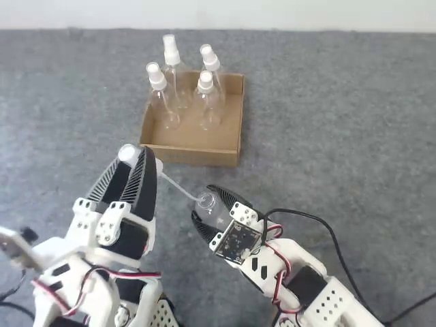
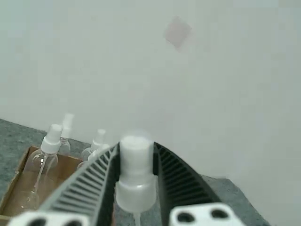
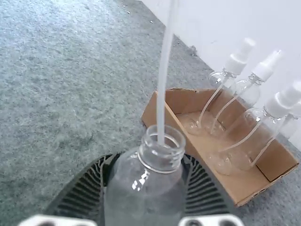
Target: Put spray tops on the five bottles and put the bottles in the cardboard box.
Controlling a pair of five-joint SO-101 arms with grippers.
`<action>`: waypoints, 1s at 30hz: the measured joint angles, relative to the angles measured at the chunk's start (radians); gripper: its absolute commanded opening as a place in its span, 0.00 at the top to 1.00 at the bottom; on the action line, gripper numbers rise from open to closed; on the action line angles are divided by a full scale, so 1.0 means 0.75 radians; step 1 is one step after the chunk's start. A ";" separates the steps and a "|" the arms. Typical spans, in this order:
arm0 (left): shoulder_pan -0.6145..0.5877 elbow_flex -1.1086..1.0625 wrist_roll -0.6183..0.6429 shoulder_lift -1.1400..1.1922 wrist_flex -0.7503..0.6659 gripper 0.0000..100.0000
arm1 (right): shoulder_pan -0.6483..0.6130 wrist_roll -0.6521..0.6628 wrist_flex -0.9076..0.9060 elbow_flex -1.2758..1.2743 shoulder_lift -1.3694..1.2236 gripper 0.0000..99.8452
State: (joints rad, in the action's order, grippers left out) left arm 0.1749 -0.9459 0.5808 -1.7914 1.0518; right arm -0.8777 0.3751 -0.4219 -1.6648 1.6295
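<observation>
Left pincer (image 2: 136, 149) clamps the spray top (image 2: 136, 176), tube (image 3: 165, 70) seemingly inside the bottle (image 3: 146, 190) gripped by right pincer (image 1: 210, 207).

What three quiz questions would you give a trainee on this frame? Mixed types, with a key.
1. How many capped bottles stand in the cardboard box?
2. True or false: the left gripper holds a spray top.
3. The dip tube ends: A) in the neck of the open bottle held by the right gripper; B) flat on the table; C) inside the box.

Key: 1 four; 2 true; 3 A.
</observation>
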 measured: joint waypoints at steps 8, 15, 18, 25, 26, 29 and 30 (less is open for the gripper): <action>0.000 0.000 -0.010 0.000 0.000 0.99 | 0.000 0.000 0.000 0.000 0.000 0.97; 0.000 -0.127 -0.055 0.000 -0.023 0.99 | 0.000 0.000 0.000 0.000 0.000 0.97; 0.000 -0.227 -0.074 0.000 -0.108 0.99 | 0.000 0.000 0.000 0.000 0.000 0.97; 0.086 -0.430 -0.176 0.000 -0.295 0.99 | 0.000 0.000 0.000 0.000 -0.002 0.97; 0.119 -0.448 -0.198 0.000 -0.303 0.99 | 0.000 0.000 0.000 0.000 -0.002 0.97; 0.182 -0.475 -0.256 0.002 -0.317 0.99 | 0.004 0.000 0.000 0.000 -0.002 0.98; 0.190 -0.479 -0.270 0.002 -0.317 0.99 | 0.004 0.000 0.000 0.000 -0.002 0.98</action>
State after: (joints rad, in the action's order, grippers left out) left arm 0.3176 -1.3050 0.3782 -1.7898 0.8140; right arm -0.8746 0.3751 -0.4219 -1.6648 1.6280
